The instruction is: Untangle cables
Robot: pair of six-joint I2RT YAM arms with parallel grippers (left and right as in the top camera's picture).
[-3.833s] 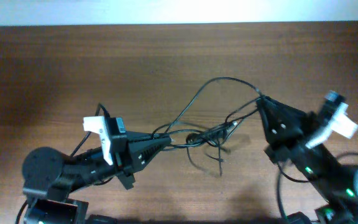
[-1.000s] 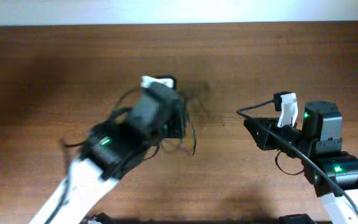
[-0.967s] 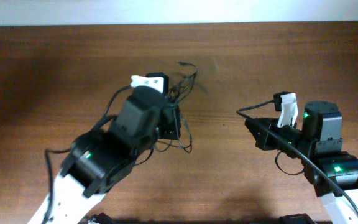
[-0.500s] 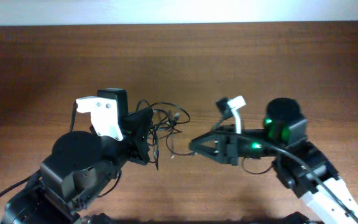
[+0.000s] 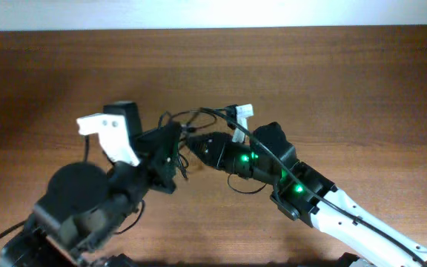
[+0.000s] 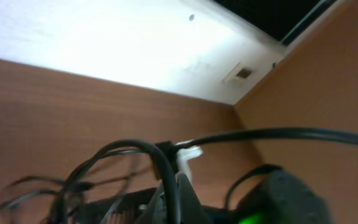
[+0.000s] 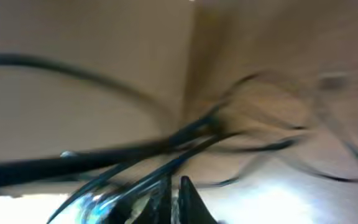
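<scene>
The cables [image 5: 186,132] hang in a small knot near the middle of the tabletop [image 5: 332,81], a little left of centre, bunched between the two arms. The left gripper [image 5: 170,150] is clenched on the bundle. The right gripper [image 5: 198,145] is closed too, strands crossing its tips, though blur hides whether it pinches one. The cords look light, limp and snag-prone, so a single strand beside the knot seems the best place to grip.

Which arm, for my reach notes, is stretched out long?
The right arm: it extends from the bottom-right corner to the cables, while the left arm sits folded up.
</scene>
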